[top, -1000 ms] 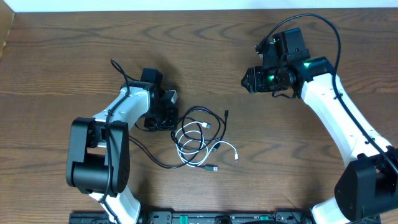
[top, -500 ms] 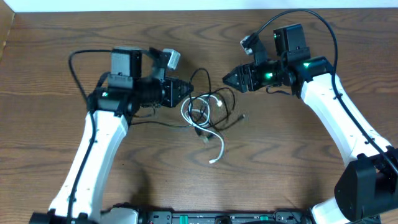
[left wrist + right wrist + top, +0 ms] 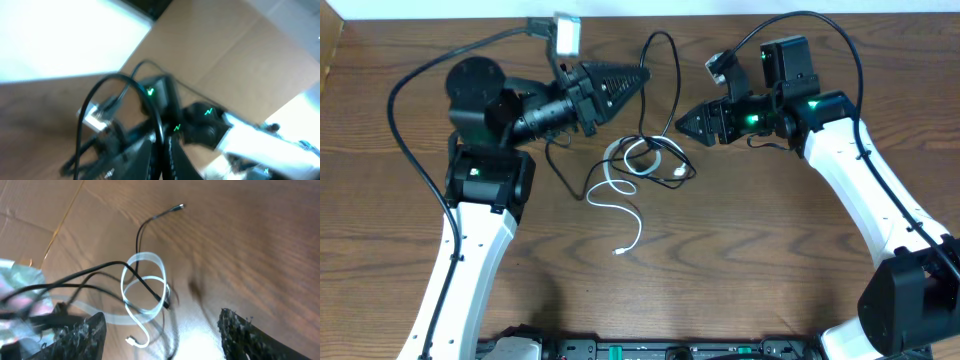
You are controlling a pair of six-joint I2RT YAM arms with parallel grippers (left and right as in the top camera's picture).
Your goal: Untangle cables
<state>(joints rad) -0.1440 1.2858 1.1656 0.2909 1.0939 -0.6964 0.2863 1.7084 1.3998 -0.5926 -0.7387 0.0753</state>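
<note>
Leftmost, on the brown wooden table (image 3: 800, 280): left arm (image 3: 470, 240), white-shelled, raised off the surface, forearm pointing right. Left gripper (image 3: 640, 74): clenched, fingers drawn to a point, grasping the black cable (image 3: 677, 70). The cable leaves the tip, rises in a tall arch toward the far edge and drops back to the coil. The left wrist view is badly blurred but shows a dark cord curving up from between the fingers. White cable (image 3: 146, 256): above table centre, below and right of the left gripper, wound in two or three small loops with the black cable threaded through them. One free tail runs toward the near edge and ends in a small plug, hanging in the air and apart from both grippers. A white plug end hangs just right of the loops. Right gripper (image 3: 682, 124): released, jaws spread wide with nothing between them, tip aimed left at the coil, near it but not touching. Right arm (image 3: 860, 170): white, reaching in from the near right corner, green lights at the wrist.
</note>
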